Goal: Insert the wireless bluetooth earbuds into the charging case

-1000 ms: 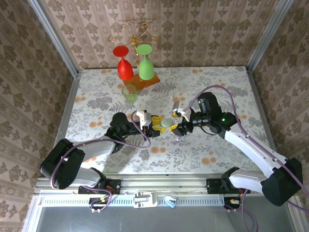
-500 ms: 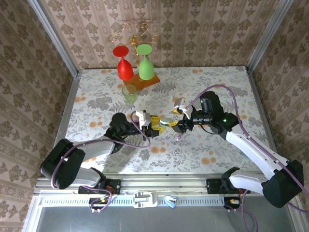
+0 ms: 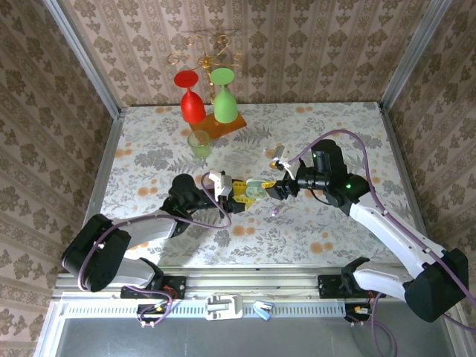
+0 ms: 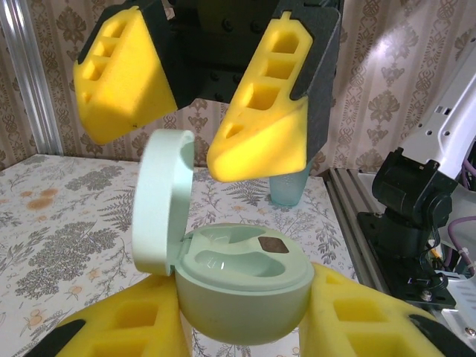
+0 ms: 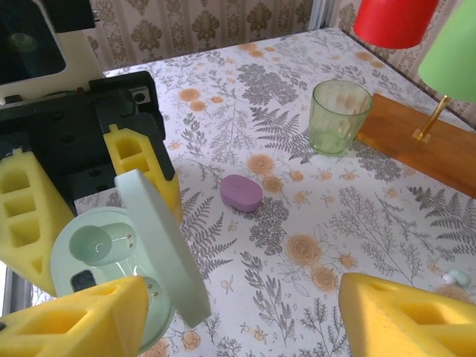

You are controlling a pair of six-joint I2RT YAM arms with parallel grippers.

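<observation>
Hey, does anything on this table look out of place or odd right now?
Nothing looks spilled or broken. A small purple piece lies loose on the table, apart from the open mint case, which the left gripper holds.

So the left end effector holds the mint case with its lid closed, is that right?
Not quite. The left end effector holds the mint case, but its lid is open, standing up at one side; the left wrist view shows it.
</observation>
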